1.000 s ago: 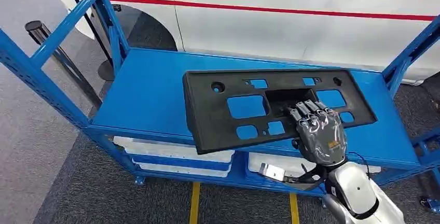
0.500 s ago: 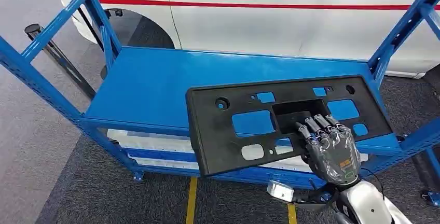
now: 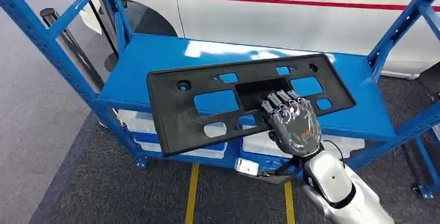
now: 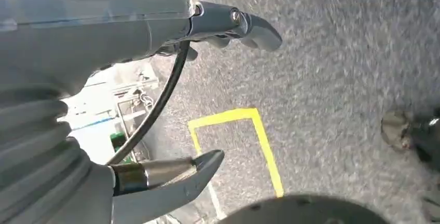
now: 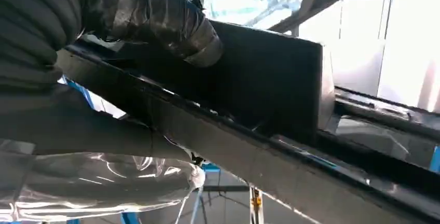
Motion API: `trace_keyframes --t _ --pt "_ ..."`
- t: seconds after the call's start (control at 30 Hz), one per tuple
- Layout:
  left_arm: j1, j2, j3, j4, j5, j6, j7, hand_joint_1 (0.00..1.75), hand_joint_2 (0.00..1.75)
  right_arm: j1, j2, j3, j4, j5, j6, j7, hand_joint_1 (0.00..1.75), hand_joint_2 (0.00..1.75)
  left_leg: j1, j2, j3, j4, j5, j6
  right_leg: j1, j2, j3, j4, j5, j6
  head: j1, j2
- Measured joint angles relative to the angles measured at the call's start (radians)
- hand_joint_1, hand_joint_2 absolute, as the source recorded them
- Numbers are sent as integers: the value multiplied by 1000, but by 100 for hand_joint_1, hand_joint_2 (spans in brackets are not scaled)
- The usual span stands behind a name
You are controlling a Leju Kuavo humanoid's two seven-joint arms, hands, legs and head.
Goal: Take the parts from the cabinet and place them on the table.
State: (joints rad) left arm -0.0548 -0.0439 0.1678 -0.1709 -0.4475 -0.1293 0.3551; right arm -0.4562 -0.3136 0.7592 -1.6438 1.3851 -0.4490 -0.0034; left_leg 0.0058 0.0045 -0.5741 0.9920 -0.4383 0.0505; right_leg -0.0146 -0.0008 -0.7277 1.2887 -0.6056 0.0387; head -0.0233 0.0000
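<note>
Matt black panel on glossy blue metal

The panel (image 3: 176, 115) looks like matt, faintly grainy plastic; the shelf (image 3: 155, 66) is smooth painted metal catching glare. The right hand (image 3: 293, 125) seems wrapped in shiny film; the floor (image 3: 104, 193) looks like rough grey carpet.

Left robot hand over grey carpet

The left robot hand (image 4: 155, 105) hung with its fingers (image 4: 249, 24) apart, holding nothing (a black cable (image 4: 166, 94) curved between them). Below lay speckled grey floor (image 4: 337, 68) bearing a yellow tape corner (image 4: 259, 130); a dark round object (image 4: 306, 211) edged in.
</note>
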Motion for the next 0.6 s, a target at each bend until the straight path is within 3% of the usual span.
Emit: trace_keyframes --t 0.03,0.07,0.13,0.17,0.2,0.23,0.3,0.33,0.37,0.4,0.43,0.47,0.5,0.53,0.57,0.6 --pt "1 0 0 0 0 -1 0 0 175 -3 -2 4 2 -8 3 3 175 175 1 1 -16 3 9 -2 -2 0 2 36 10 3 0 0" --pt "1 0 0 0 -1 -3 0 0 175 -5 -3 8 5 -13 5 4 175 175 2 2 -30 7 17 -4 -4 0 23 29 41 6 0 0" --pt "3 0 0 0 -6 -8 7 0 175 -6 -10 13 6 -23 5 9 175 175 5 2 -59 21 30 -11 -10 -1 123 -94 114 8 0 0" --pt "3 0 0 0 -16 -15 10 0 175 -4 -16 13 4 -25 2 15 175 175 5 2 -69 30 34 -17 -11 -2 189 -184 112 8 0 0" --pt "3 0 -1 0 -27 -17 13 0 175 1 -25 13 -1 -26 -2 23 175 175 1 0 -77 37 39 -24 -2 -2 229 -257 72 4 0 0" --pt "5 0 -5 0 -40 -13 16 0 175 27 -45 8 -15 -26 -15 35 175 175 2 -1 -77 36 46 -29 0 -1 238 -274 66 -10 -3 0" --pt "9 -7 -18 0 -63 16 21 0 175 125 -110 -21 -73 -8 -70 57 175 175 6 -9 -76 30 62 -40 5 -2 229 -275 74 -19 -1 0" --pt "18 -14 -23 0 -73 35 21 0 175 187 -146 -51 -110 10 -101 61 175 175 1 -16 -79 26 70 -48 1 -9 226 -282 84 -31 2 0" --pt "21 -18 -26 1 -81 43 20 0 175 242 -164 -78 -134 23 -124 60 175 175 6 -17 -90 41 47 -49 -5 -17 219 -288 98 -40 1 0" --pt "20 -26 -30 1 -89 51 20 0 175 287 -181 -108 -156 32 -136 53 175 175 4 -12 -106 72 -9 -52 -6 -13 207 -289 110 -52 -1 0" --pt "23 -29 -35 1 -93 56 20 0 175 321 -191 -135 -172 37 -141 42 175 175 6 -11 -121 135 -79 -54 -5 -11 193 -287 121 -58 -2 0" --pt "23 -34 -39 1 -98 57 18 0 175 343 -195 -156 -182 38 -140 27 175 175 7 -11 -136 209 -133 -57 -4 -8 178 -285 131 -58 -1 0" --pt "20 -37 -42 1 -100 57 13 0 175 352 -195 -171 -185 38 -137 11 175 175 7 -11 -149 288 -168 -59 -3 -4 161 -282 143 -58 -2 0" --pt "17 -41 -42 1 -101 56 8 0 175 354 -195 -180 -185 38 -133 -1 175 175 7 -11 -151 334 -168 -60 -2 -3 144 -277 153 -57 -1 0" --pt "13 -43 -43 1 -101 55 4 0 175 356 -192 -185 -186 37 -129 -8 175 175 7 -11 -134 341 -142 -60 -1 -2 127 -271 162 -55 -2 0" --pt "9 -43 -43 1 -102 55 2 0 175 356 -191 -189 -186 35 -126 -13 175 175 7 -11 -100 310 -105 -58 -1 -1 111 -264 169 -53 -2 0"
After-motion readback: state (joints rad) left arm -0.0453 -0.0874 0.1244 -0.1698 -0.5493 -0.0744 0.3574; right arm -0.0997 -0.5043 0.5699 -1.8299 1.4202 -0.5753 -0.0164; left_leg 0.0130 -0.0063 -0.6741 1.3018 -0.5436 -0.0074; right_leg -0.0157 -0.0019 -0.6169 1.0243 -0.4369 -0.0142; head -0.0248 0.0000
